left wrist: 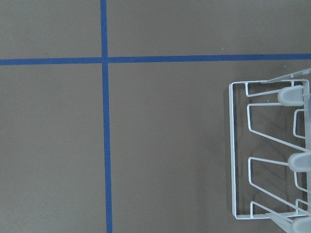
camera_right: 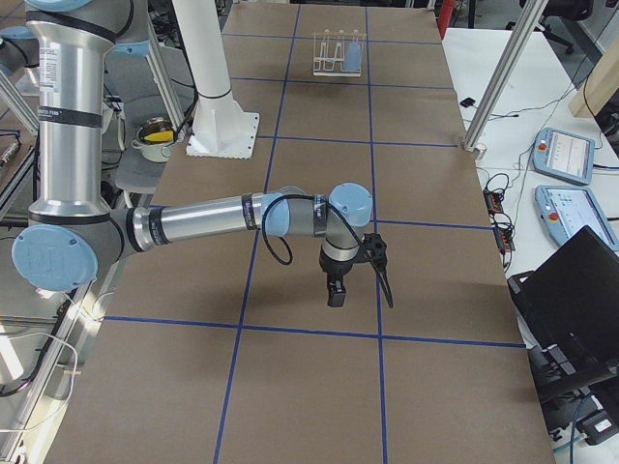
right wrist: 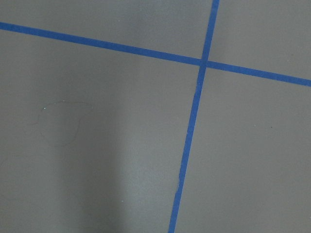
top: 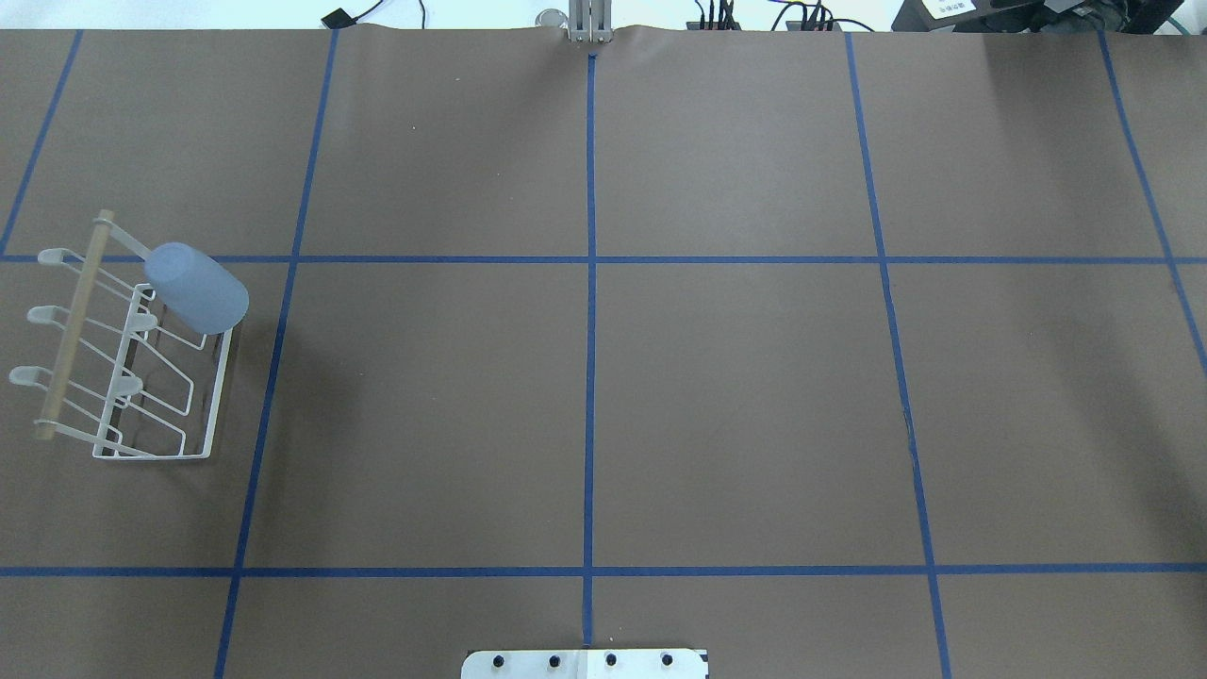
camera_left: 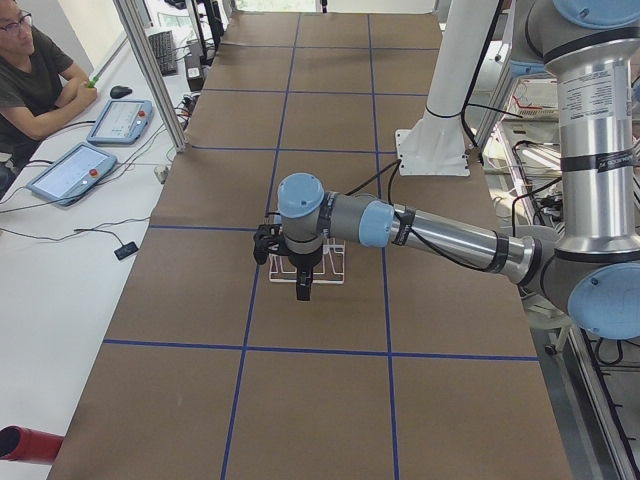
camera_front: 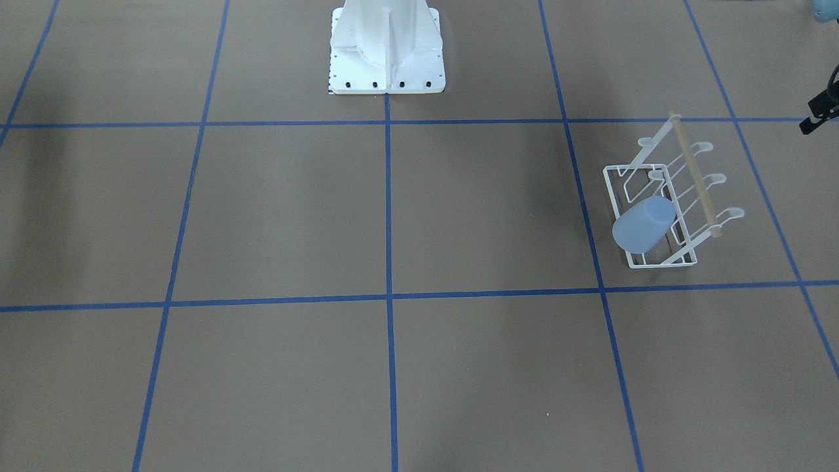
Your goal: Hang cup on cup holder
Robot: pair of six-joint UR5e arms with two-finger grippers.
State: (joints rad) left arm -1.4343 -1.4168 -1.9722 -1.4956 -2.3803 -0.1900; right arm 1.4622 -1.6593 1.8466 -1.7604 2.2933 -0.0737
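The pale blue cup point(camera_front: 643, 226) hangs mouth-down on a slanted prong of the white wire cup holder point(camera_front: 682, 190), at the rack's end. Both show at the left edge of the overhead view, the cup point(top: 196, 288) over the cup holder point(top: 123, 377), and far off in the exterior right view point(camera_right: 354, 55). My left gripper point(camera_left: 303, 290) hovers above the table beside the rack, apart from the cup; I cannot tell whether it is open or shut. My right gripper point(camera_right: 334, 295) hangs over bare table far from the rack; its state is unclear too. The left wrist view shows the cup holder's base frame point(left wrist: 233, 150) and prongs.
The white robot pedestal point(camera_front: 387, 46) stands at the table's middle edge. Blue tape lines point(top: 590, 377) grid the brown table. An operator point(camera_left: 30, 70) sits beside tablets point(camera_left: 72, 172) on a side desk. A laptop point(camera_right: 571, 290) sits off the other end.
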